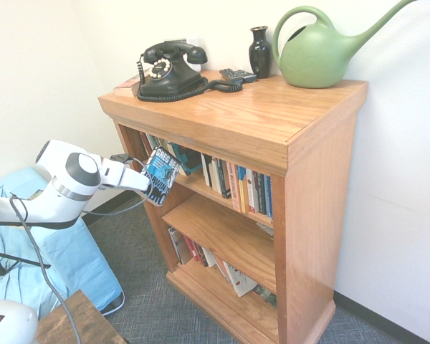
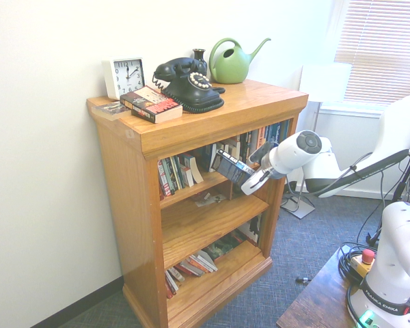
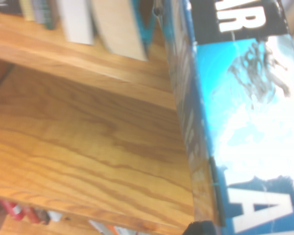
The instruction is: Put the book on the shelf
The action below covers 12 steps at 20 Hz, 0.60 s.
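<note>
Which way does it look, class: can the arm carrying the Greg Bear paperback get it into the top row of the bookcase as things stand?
Probably yes. The gripper is shut on the Greg Bear paperback right at the bookcase front, and a gap shows beside the upright books in the top row. Nothing blocks that opening.

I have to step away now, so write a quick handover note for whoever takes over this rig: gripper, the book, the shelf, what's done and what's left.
Gripper: shut on the book, carrying it in the air.
Book: the blue-and-black Greg Bear paperback, tilted, in front of the shelf's upper board, not resting on any board.
Shelf: upper board holds a row of upright books with a gap partway along; middle board mostly bare.
Done: book picked up and brought to the shelf.
Left: slide it in, set it down, release, back out.
</note>
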Tool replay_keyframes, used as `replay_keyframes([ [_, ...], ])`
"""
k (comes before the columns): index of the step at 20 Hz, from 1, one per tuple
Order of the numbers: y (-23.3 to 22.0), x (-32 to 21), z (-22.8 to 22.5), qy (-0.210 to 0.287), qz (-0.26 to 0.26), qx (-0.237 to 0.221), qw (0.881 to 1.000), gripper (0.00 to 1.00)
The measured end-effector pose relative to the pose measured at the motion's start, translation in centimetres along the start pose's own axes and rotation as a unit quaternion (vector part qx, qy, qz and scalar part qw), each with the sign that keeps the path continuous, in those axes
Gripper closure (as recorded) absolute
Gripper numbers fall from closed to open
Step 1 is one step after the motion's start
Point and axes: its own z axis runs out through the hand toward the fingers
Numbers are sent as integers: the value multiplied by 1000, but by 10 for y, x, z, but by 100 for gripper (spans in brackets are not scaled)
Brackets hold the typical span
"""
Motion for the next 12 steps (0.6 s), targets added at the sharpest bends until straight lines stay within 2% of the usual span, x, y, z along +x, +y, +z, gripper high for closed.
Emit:
replay_keyframes([
  [4,4,21,6,4,19,7,1000,100],
  [12,-23,42,30,-5,20,19,1000,100],
])
